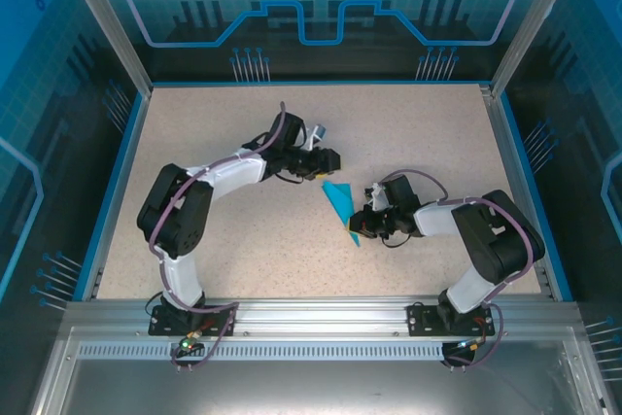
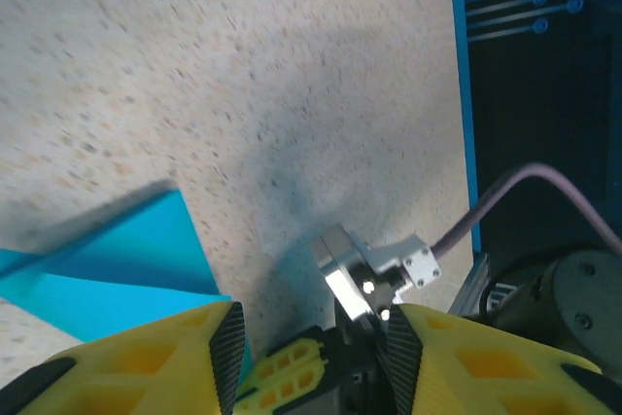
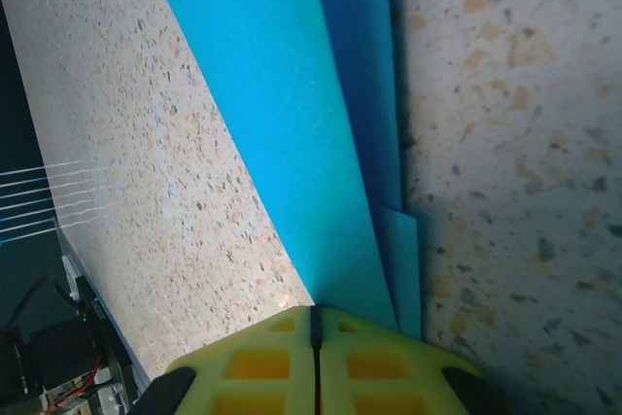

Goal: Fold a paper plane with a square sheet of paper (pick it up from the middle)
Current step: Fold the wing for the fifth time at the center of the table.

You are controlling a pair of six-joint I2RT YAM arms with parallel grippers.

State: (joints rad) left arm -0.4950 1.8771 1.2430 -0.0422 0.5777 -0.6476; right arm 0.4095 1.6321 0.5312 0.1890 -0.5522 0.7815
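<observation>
My right gripper (image 3: 313, 318) is pressed together, tips at the folded blue paper's (image 3: 282, 114) narrow end. My left gripper (image 2: 313, 323) stands spread, paper still well below the fingers.

In the left wrist view the folded paper (image 2: 107, 264) runs off the left edge and its lower corner slips behind the left gripper (image 2: 316, 323), whose yellow fingers (image 2: 146, 357) are cut by the bottom edge; the table (image 2: 243, 65) looks blurred. In the right wrist view the paper leaves the frame at the top and its near end vanishes at the closed jaws of the right gripper (image 3: 316, 316), itself cropped below. From above, both sets of jaws are too small to read.
</observation>
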